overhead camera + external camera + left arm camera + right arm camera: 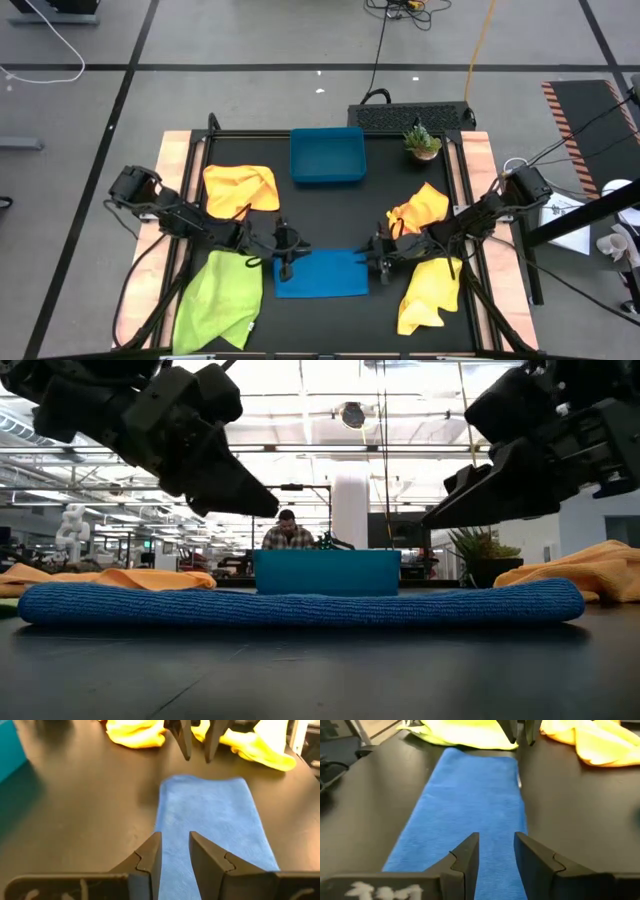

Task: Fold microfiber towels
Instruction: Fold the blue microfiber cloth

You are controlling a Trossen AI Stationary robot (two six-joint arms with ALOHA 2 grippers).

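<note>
Currently the blue microfiber towel (322,274), folded into a flat band, lies just below the table's (330,215) middle. The left tool (287,259) and right tool (381,258) hang just above its nine and three o'clock ends, each slightly parted, grasping nothing. Pinch both short ends squarely for the next fold. Lime cloth (218,298) and yellow cloth (428,294) crowd either side; open room lies toward twelve o'clock.
</note>
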